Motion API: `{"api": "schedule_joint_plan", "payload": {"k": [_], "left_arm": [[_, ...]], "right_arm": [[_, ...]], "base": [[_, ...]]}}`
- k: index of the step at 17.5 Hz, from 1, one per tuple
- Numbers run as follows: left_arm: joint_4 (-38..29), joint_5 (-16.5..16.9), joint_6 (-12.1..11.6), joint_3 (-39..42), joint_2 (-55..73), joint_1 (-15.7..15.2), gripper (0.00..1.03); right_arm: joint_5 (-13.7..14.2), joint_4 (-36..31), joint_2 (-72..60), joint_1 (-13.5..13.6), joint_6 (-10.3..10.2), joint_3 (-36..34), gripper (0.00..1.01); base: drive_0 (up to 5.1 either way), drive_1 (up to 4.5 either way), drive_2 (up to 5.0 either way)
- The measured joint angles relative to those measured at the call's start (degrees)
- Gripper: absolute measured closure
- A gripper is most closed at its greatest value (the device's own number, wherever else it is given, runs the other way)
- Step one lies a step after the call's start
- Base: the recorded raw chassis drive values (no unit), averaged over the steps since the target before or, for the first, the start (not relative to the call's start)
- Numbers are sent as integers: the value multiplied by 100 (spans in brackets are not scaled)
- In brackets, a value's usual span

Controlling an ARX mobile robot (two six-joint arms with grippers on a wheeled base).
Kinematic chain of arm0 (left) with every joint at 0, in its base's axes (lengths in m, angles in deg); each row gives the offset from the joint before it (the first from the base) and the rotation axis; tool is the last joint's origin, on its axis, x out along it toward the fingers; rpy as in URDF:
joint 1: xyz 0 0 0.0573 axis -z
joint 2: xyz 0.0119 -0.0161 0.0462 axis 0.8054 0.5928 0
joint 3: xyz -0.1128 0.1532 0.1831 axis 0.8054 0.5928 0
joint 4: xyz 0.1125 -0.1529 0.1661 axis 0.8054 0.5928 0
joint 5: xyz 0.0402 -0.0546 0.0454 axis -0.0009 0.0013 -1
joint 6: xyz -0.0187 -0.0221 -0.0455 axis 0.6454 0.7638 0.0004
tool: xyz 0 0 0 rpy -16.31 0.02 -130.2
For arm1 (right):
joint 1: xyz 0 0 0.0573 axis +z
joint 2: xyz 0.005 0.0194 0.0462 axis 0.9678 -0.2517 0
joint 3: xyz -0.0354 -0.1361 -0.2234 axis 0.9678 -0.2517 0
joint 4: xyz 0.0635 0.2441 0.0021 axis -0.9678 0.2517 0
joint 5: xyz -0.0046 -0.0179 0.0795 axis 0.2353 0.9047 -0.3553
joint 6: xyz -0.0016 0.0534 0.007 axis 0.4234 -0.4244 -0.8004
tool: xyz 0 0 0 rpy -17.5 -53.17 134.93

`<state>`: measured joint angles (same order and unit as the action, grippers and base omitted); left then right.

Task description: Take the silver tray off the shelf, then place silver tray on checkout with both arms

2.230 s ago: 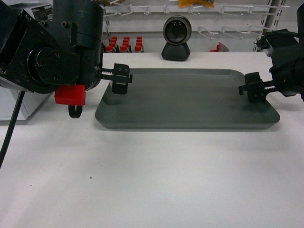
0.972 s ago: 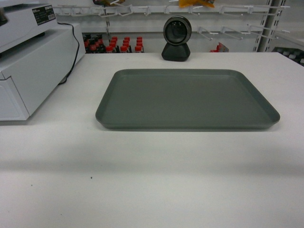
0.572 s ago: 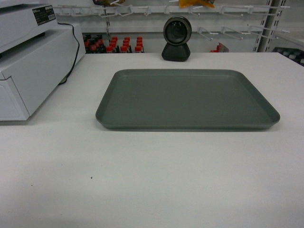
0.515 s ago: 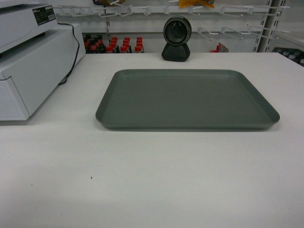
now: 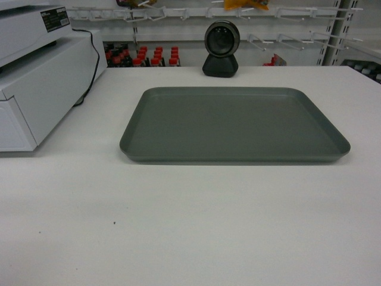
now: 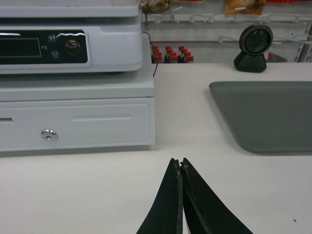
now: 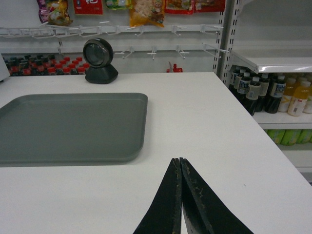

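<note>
Resting flat on checkout [image 5: 190,226], silver tray [image 5: 234,124] alone in head view — both arms gone since release, placement likely done. Left wrist: left gripper [image 6: 181,165] closed, empty, beside cash register [image 6: 73,73]. Right wrist: right gripper [image 7: 180,163] closed, empty, tray ahead-left.

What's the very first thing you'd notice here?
The big grey tray, lying flat in the middle of the white counter with nothing on it. Behind it stands a round black scanner, and a white cash register sits at the left. Both wrist cameras show black jaws shut, touching nothing.
</note>
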<state>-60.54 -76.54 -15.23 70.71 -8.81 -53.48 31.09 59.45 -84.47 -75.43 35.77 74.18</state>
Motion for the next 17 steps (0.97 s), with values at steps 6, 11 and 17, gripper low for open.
{"api": "schedule_joint_plan", "payload": {"k": [6,11,17], "left_arm": [[1080,0,0,0,-1270,0,102],[1803,-2,0,0,-2024,0,102],[2605,-7,0,-11,-2708,0,102]], "right_arm": [[-2,428,765,0,2,-238,100],[0,1032,1421,0,2,-238,100],[-4,2218,2647,0,4,-223,100]], "base": [[0,0,0],[0,0,0],[0,0,0]]}}
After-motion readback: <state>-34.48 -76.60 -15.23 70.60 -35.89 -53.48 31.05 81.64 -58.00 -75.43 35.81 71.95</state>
